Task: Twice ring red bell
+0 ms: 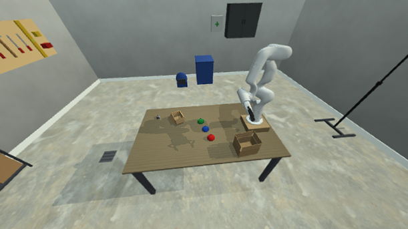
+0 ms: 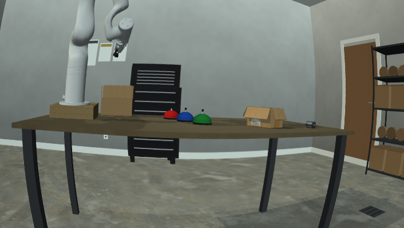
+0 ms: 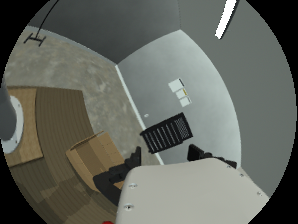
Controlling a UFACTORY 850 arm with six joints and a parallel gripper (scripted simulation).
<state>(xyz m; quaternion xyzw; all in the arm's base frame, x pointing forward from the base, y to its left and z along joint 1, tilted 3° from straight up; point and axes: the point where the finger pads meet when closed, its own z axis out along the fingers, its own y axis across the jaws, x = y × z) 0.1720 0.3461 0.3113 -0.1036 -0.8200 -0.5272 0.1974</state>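
Note:
The red bell (image 1: 210, 137) sits on the wooden table, nearest the front of a row of three bells. My gripper (image 1: 250, 114) hangs high above the table near the arm's base, far to the right of the bell. In the exterior view the gripper (image 2: 116, 53) is well above and left of the bells. Its fingers stand open and empty.
A blue bell (image 1: 205, 128) and a green bell (image 1: 200, 121) stand behind the red one. An open cardboard box (image 1: 247, 143) stands between the red bell and the arm's base block (image 1: 255, 123). A smaller box (image 1: 177, 117) and a small dark object (image 1: 158, 117) lie at the far left.

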